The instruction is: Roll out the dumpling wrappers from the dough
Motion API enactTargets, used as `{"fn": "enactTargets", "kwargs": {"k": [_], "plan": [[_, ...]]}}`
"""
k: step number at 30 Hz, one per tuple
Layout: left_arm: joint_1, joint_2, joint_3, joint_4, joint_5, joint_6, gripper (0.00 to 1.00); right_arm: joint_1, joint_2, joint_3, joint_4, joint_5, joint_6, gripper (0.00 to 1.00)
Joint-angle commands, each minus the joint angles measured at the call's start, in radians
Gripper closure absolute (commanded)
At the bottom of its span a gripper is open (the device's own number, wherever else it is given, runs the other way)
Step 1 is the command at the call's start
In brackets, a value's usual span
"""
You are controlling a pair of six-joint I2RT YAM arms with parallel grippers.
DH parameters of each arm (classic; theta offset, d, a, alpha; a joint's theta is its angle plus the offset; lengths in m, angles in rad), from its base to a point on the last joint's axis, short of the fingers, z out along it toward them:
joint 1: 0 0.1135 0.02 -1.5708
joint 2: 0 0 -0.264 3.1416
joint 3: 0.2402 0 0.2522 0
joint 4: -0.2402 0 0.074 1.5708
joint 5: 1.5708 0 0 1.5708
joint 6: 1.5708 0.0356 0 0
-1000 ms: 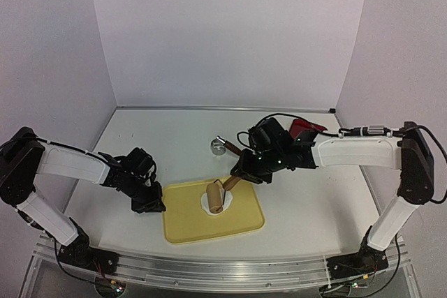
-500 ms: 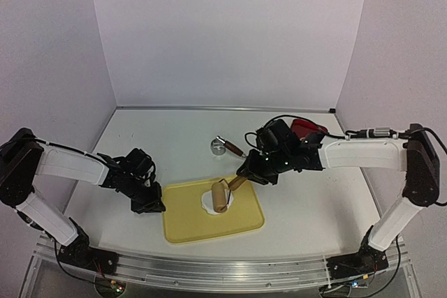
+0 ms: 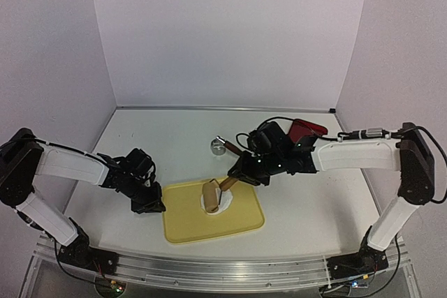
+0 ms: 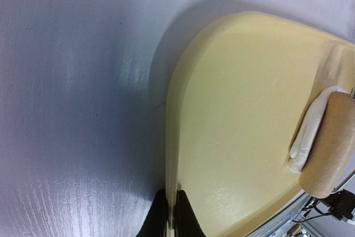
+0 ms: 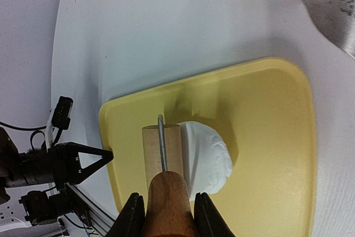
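Just ahead on the dough (image 5: 208, 159), pressing a roller (image 5: 152, 151) clamped narrowly in right gripper (image 5: 168, 209); left gripper (image 4: 171, 220) pinching tray (image 4: 233, 126) by its rim.

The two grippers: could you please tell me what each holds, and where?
The right gripper clamps the rolling pin by its handle; left gripper pinches the edge of the yellow board.

Held the left arm (image 3: 70, 165) low, reaching right from the near-left corner, elbow far out left. Pinched the tray (image 4: 233, 126) rim with the left gripper (image 3: 149, 204), fingers (image 4: 160, 221) pressed together. Stretched the right arm (image 3: 356, 153) leftward from the near-right corner, forearm level, wrist tipped down. Clasped the roller handle (image 5: 166, 203) in the right gripper (image 3: 241, 174), one finger on each side, jaws partly parted around it.
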Motion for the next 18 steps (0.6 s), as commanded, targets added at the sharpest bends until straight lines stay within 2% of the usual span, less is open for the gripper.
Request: {"fn": "enactTargets", "kwargs": {"k": [1,12,18], "plan": [[0.0,0.02,-0.022,-0.042,-0.028,-0.007,1.0,-0.051,0.004,-0.17,-0.4,0.201,-0.062,1.0],[-0.001,0.034,-0.024,-0.033,-0.02,-0.006,1.0,0.047,0.227,0.005,-0.412,0.115,-0.159,1.0],[0.001,0.029,-0.032,-0.03,-0.021,-0.014,1.0,0.042,0.171,-0.03,-0.438,0.165,-0.131,1.0]]}}
